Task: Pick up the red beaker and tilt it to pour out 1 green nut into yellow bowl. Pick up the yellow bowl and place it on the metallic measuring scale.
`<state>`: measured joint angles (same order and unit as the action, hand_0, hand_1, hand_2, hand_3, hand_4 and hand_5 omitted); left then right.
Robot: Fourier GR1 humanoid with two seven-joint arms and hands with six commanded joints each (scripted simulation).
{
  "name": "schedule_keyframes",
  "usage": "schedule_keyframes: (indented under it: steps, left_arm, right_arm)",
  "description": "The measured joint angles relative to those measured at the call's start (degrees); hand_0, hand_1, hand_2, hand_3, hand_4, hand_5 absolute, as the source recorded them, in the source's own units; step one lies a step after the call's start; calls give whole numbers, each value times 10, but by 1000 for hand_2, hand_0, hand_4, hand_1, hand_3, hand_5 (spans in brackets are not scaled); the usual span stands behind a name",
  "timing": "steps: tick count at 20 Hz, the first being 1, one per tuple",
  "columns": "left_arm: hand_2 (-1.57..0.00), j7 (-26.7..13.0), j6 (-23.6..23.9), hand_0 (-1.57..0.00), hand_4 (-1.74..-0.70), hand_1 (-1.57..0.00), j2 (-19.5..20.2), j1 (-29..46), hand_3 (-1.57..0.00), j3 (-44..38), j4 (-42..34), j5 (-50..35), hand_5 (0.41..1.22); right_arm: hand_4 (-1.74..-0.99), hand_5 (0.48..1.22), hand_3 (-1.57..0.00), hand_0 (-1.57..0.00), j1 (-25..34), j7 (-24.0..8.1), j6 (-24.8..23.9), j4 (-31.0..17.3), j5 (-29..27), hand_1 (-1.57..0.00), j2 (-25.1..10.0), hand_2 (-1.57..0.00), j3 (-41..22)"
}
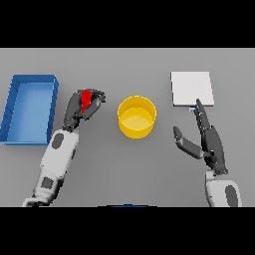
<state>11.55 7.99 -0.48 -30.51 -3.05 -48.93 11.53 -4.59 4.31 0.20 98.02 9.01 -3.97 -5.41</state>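
The red beaker (86, 100) shows as a small red shape inside my left hand (82, 107), whose fingers and thumb are curled round it left of centre. The yellow bowl (136, 116) stands upright in the middle of the table, a short gap to the right of that hand. I cannot make out a green nut in the beaker or in the bowl. The metallic measuring scale (192, 88) lies flat at the back right. My right hand (206, 139) rests open just in front of the scale, fingers straight and pointing toward it, thumb spread to the left.
A blue tray (12, 110) with raised walls lies at the far left, close beside my left forearm.
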Motion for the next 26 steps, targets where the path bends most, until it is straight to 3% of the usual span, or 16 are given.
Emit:
schedule_keyframes:
  steps: [1, 5, 11, 18, 20, 26]
  left_arm:
    - [-1419, -1, 3, -1400, -1542, -1406, -2, 1, -1357, 2, 1, 2, 1174]
    - [-1509, 18, -30, -1501, -1660, -1503, -3, 0, -1484, -19, -20, -40, 1150]
    - [-1555, -6, -69, -1553, -1720, -1553, 14, -9, -1548, -10, -82, -74, 1131]
    - [-1561, -51, -71, -1559, -1727, -1560, 45, -30, -1556, 22, -95, -23, 1138]
    - [-1564, -43, -74, -1563, -1732, -1564, 58, -34, -1562, 46, -101, 10, 1129]
    - [-1569, -122, -114, -1569, -1739, -1569, 112, -77, -1569, 139, -119, 129, 1129]
  right_arm:
    - [-1255, 644, 1, 1, -3, 2, 0, 2, 3, 1, -1, 1, -2]
    - [-1246, 644, 1, 1, -13, 18, 0, 2, 6, 1, 0, 1, -4]
    - [-1226, 650, 1, 1, -12, 15, -1, 0, 12, 1, -6, 1, -3]
    - [-1213, 662, 1, 1, -5, 43, -12, -11, 31, 1, -8, 1, -5]
    - [-1202, 662, 1, 1, -3, 35, -16, -5, 38, 1, -10, 1, -6]
    - [-1178, 663, 1, 1, -12, 16, -11, 3, 39, 1, -14, 1, -8]
